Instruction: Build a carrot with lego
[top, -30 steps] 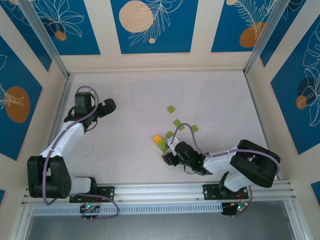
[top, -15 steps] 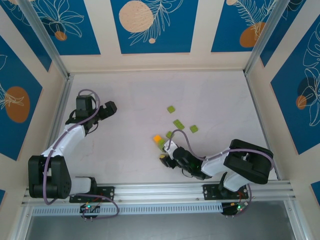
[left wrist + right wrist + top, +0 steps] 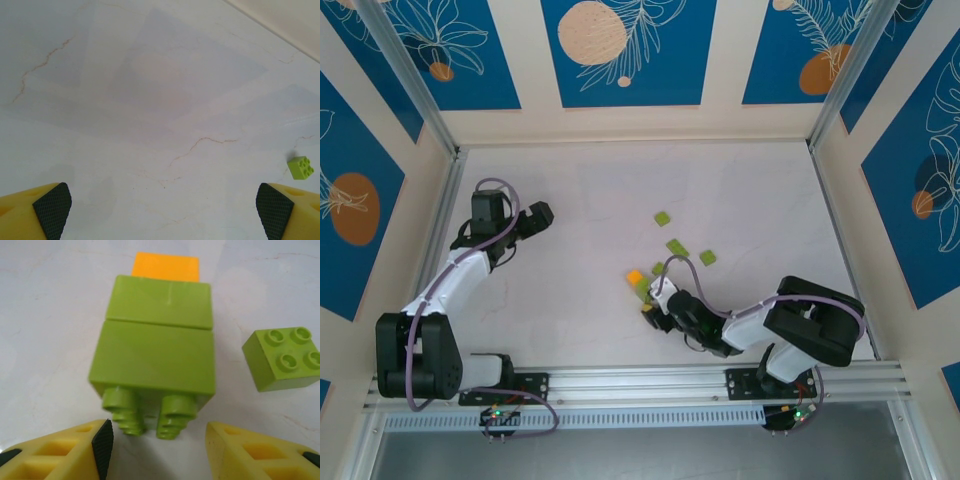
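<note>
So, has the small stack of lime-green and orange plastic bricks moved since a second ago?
No. The stack keeps its distance from the loose green rectangular brick.

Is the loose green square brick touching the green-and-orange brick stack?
Apart. The right wrist view shows bare table between the loose lime-green square brick and the green-and-orange brick stack.

Bright even light, faint soft shadow under the carrot [image 3: 157,345], wrist views sharp, overhead view softer.

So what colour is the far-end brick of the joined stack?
Orange; that square plastic brick shows best in the right wrist view.
</note>
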`<state>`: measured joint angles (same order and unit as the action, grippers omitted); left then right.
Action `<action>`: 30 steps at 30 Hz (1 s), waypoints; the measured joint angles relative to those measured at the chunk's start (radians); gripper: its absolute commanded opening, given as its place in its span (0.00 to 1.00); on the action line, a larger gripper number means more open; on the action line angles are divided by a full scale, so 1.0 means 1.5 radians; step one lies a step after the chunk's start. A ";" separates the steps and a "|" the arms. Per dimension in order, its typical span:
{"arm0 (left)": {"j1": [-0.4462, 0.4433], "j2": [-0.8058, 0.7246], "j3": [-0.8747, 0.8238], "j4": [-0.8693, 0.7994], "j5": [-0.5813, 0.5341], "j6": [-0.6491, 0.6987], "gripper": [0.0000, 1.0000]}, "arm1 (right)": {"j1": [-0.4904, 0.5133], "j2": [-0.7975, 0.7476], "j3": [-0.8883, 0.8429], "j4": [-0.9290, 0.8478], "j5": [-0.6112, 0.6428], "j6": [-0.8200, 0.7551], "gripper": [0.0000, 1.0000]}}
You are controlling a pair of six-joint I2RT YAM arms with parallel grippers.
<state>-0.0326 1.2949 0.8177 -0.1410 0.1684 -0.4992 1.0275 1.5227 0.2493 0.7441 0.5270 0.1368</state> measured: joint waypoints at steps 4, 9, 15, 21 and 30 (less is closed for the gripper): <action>0.000 0.000 0.000 0.000 0.000 0.000 0.97 | -0.018 0.000 0.007 -0.003 -0.015 0.000 0.55; 0.000 0.000 0.000 0.000 0.000 0.000 0.97 | -0.033 0.003 0.025 -0.003 -0.038 0.000 0.54; 0.000 0.000 0.000 0.000 0.000 0.001 0.97 | -0.038 0.026 0.039 -0.004 -0.058 0.001 0.43; 0.000 0.000 0.000 0.000 0.000 0.002 0.97 | -0.040 0.029 0.040 -0.009 -0.065 0.008 0.34; 0.000 0.000 0.000 0.005 0.001 0.002 0.97 | -0.039 -0.025 0.051 -0.099 -0.073 0.021 0.28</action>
<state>-0.0326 1.2953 0.8177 -0.1337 0.1696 -0.4961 0.9684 1.4845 0.3256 0.5953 0.4179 0.1684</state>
